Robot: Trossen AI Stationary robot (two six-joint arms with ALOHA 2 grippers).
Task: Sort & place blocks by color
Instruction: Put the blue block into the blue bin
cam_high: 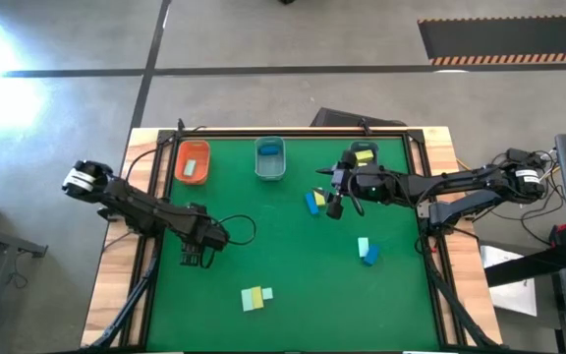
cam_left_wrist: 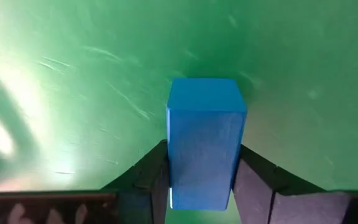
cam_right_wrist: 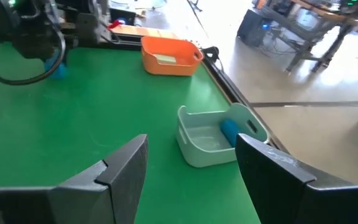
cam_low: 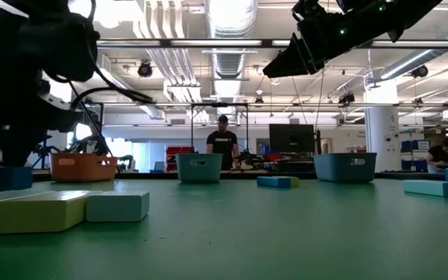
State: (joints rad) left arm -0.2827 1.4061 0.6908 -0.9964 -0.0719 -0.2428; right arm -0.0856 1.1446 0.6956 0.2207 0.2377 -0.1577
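Observation:
My left gripper (cam_high: 193,259) stands on the left part of the green mat, shut on a blue block (cam_left_wrist: 204,143). My right gripper (cam_high: 334,206) hangs open above the mat beside a blue and yellow pair of blocks (cam_high: 314,202). A mint and a blue block (cam_high: 366,249) lie right of centre. A yellow block with mint ones (cam_high: 254,298) lies flat near the near edge. The orange bin (cam_high: 192,160) holds a mint block, the clear bin (cam_high: 270,157) a blue one, and the grey bin (cam_high: 365,157) a yellow one. My left gripper pinches the blue block between its two fingers (cam_left_wrist: 157,168), one on each of two opposite long sides (cam_left_wrist: 229,155). The fingers come from above, pointing down. The block is held level, its underside down at the mat; whether it is lifted clear, I cannot tell.
The three bins stand in a row along the far edge of the mat. A black frame (cam_high: 430,246) runs around the mat, with wooden table edges outside it. Bare mat (cam_high: 283,246) lies between the two arms. A person (cam_low: 222,144) stands far behind the table.

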